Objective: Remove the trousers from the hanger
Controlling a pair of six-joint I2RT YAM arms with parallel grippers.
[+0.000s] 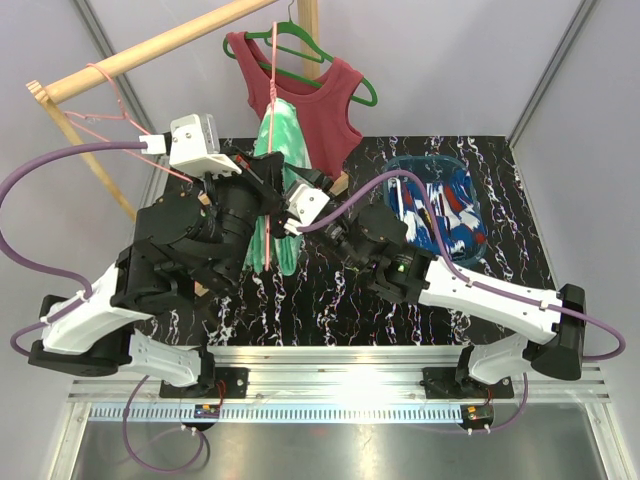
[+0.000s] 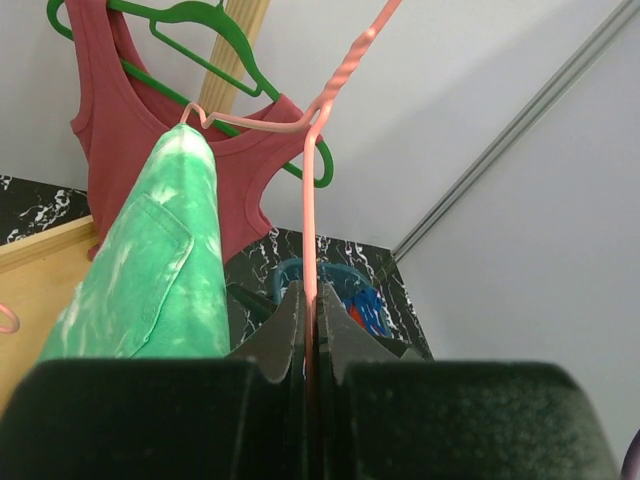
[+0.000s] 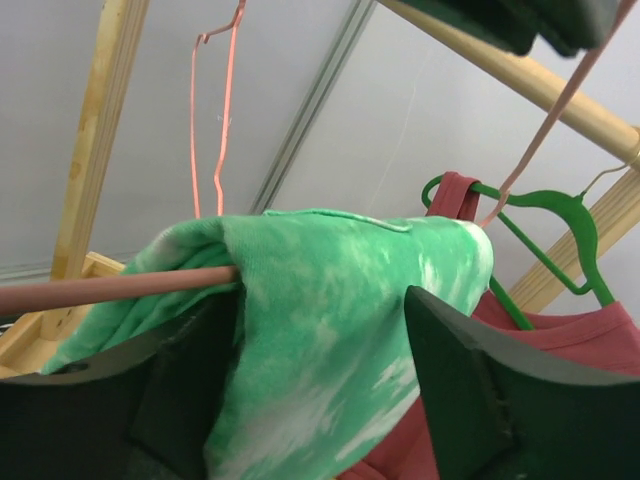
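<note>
Green-and-white tie-dye trousers point(image 1: 281, 140) hang folded over the bar of a pink wire hanger point(image 1: 268, 235) held up over the table. My left gripper point(image 2: 310, 292) is shut on that hanger's wire point(image 2: 309, 230), with the trousers point(image 2: 150, 270) just to its left. My right gripper point(image 3: 320, 300) stands open, its fingers point(image 3: 190, 370) either side of the draped green trousers point(image 3: 330, 310), beside the hanger's bar point(image 3: 110, 288). The blue patterned trousers point(image 1: 445, 210) lie in a blue basket point(image 1: 400, 166) at the right.
A dark red tank top point(image 1: 300, 95) hangs on a green hanger point(image 1: 330, 55) from the wooden rail point(image 1: 150, 50) behind. Another pink hanger point(image 1: 112, 95) hangs on the rail at left. The table top point(image 1: 330, 300) is black marble-patterned.
</note>
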